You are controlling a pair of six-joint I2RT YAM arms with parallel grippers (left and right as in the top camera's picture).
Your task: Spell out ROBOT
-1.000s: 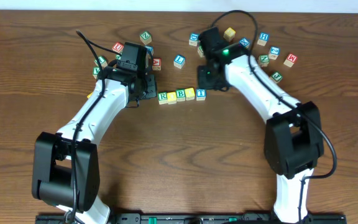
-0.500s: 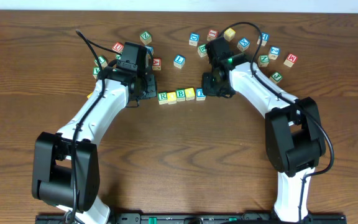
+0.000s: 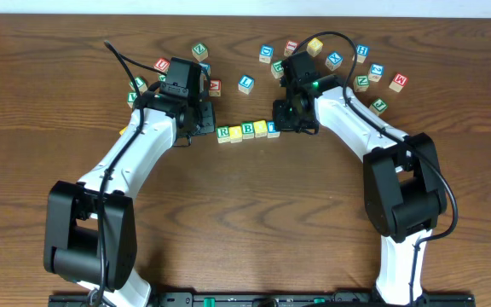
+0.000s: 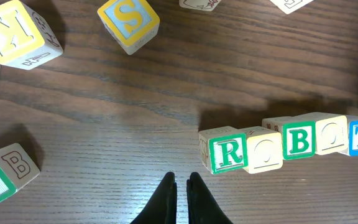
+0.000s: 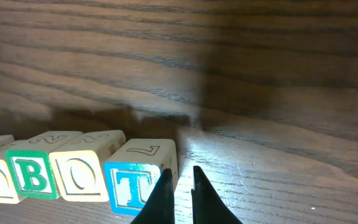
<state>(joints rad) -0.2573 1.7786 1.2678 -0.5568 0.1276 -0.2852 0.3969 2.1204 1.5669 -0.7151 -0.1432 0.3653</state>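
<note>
Wooden alphabet cubes stand in a touching row on the brown table (image 3: 254, 222): R cube (image 4: 225, 154), first pale O cube (image 4: 263, 150), B cube (image 4: 299, 142), second pale O cube (image 4: 331, 135), T cube (image 5: 131, 182). The left gripper (image 4: 181, 182) hovers with its jaws pinched nearly together and empty, the R cube apart from it at 2 o'clock. The right gripper (image 5: 179, 173), jaws likewise all but closed on nothing, sits at the row's 3 o'clock end (the T cube lies outside the gap, at 9 o'clock, just beside one finger; contact cannot be told). Loose lettered cubes (image 3: 245, 83) lie scattered toward 12 o'clock.
</note>
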